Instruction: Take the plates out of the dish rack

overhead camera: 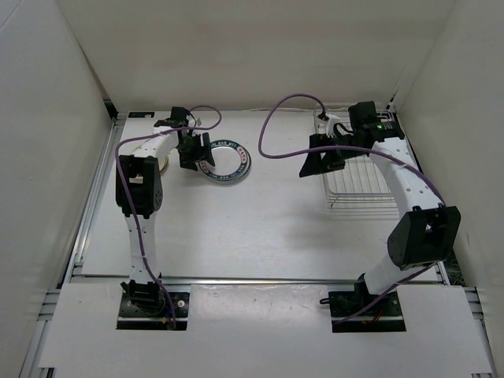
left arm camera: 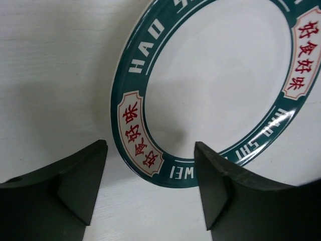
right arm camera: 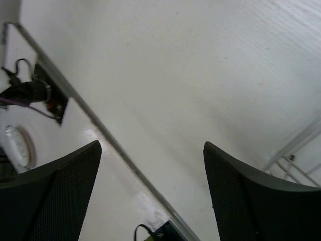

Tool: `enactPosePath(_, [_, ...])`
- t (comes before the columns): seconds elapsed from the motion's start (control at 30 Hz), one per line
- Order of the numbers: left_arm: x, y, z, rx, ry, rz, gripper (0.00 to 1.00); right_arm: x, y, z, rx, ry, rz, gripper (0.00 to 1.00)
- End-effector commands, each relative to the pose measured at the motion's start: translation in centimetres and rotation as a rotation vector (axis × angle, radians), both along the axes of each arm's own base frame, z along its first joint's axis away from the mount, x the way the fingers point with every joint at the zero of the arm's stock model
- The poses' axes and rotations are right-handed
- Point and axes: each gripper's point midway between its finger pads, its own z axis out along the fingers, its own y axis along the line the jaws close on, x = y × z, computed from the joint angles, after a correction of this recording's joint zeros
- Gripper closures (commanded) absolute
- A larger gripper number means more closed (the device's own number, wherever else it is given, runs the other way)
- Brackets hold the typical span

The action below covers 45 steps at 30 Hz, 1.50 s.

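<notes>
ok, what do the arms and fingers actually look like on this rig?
Left arm and right arm: white links, black joint housings, black base plates. A purple cable runs along each. Fingers are matte black, wedge-shaped, with a fine mesh texture in the right wrist view. A green light glows near the right wrist.

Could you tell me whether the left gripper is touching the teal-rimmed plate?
Cannot tell. In the left wrist view the open left gripper frames the teal-rimmed plate; one finger overlaps its rim, height unclear.
</notes>
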Motion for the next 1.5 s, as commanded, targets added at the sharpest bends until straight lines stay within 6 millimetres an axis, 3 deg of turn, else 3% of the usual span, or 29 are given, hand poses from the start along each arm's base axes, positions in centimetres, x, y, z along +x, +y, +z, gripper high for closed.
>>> enactPosePath(0.0, [0.2,0.9,4.6,0.051,-0.113,-0.023,0.18,2.0,-2.0,0.7,-0.112,-0.127,-0.128,0.14])
enactPosePath(0.03, [0.4,1.2,6.7,0.061,-0.164,-0.025,0.14,3.3,-4.0,0.2,-0.221,-0.160,-0.226,0.12])
enactPosePath(0.1, [0.5,2.1,9.2,0.108,-0.231,-0.017,0.07,3.7,-6.0,-0.1,-0.312,-0.186,-0.332,0.08])
enactPosePath(0.13, [0.1,2.6,11.6,0.128,-0.286,-0.013,0.04,3.5,-6.8,-0.2,-0.346,-0.197,-0.357,0.07])
enactPosePath(0.23, [-1.2,4.1,15.8,0.191,-0.387,0.005,0.00,2.2,-9.5,0.6,-0.369,-0.208,-0.452,0.01])
enactPosePath(0.3, [-2.2,5.3,17.1,0.254,-0.430,0.010,0.00,0.9,-10.8,0.0,-0.358,-0.168,-0.480,0.01])
enactPosePath(0.33, [-3.3,5.8,18.4,0.271,-0.475,0.009,0.00,0.3,-12.1,0.6,-0.362,-0.190,-0.524,0.01])
enactPosePath(0.37, [-3.8,6.2,18.7,0.291,-0.493,0.007,0.00,-0.5,-12.8,-0.3,-0.374,-0.165,-0.555,0.01])
enactPosePath(0.43, [-4.7,8.9,19.0,0.349,-0.514,0.068,0.00,-1.7,-15.0,0.2,-0.390,-0.178,-0.665,0.01])
enactPosePath(0.53, [-7.2,12.5,19.0,0.291,-0.522,0.145,0.00,-3.7,-18.4,-0.2,-0.467,-0.190,-0.814,0.01])
enactPosePath(0.67, [-11.9,15.5,18.4,0.273,-0.532,0.189,0.00,-6.2,-20.5,-0.8,-0.567,-0.230,-0.867,0.01])
enactPosePath(0.73, [-13.2,16.8,18.4,0.312,-0.575,0.198,0.00,-7.4,-20.9,-1.3,-0.588,-0.244,-0.889,0.01])
enactPosePath(0.77, [-15.0,17.1,18.0,0.334,-0.595,0.208,0.00,-7.8,-21.0,-1.5,-0.596,-0.248,-0.896,0.01])
enactPosePath(0.87, [-17.1,18.0,18.1,0.389,-0.663,0.238,0.00,-8.8,-21.1,-1.9,-0.591,-0.283,-0.913,0.01])
enactPosePath(0.9, [-18.8,18.2,17.7,0.414,-0.681,0.249,0.00,-9.3,-21.0,-1.9,-0.585,-0.300,-0.918,0.01])
enactPosePath(0.97, [-19.9,18.2,17.7,0.443,-0.724,0.245,0.00,-9.5,-21.1,-2.5,-0.569,-0.306,-0.948,0.01])
enactPosePath(1.0, [-20.6,18.2,16.6,0.453,-0.721,0.254,0.00,-9.8,-21.3,-2.5,-0.561,-0.311,-0.970,0.01])
enactPosePath(1.1, [-22.3,18.2,17.2,0.488,-0.793,0.274,0.00,-9.7,-21.7,-2.8,-0.555,-0.337,-1.005,0.01])
enactPosePath(1.27, [-23.1,18.9,16.4,0.511,-0.780,0.329,0.00,-10.0,-22.4,-3.3,-0.566,-0.355,-1.043,0.01])
enactPosePath(1.47, [-22.9,18.9,17.2,0.505,-0.792,0.341,0.00,-10.0,-21.9,-3.3,-0.538,-0.371,-1.030,0.01])
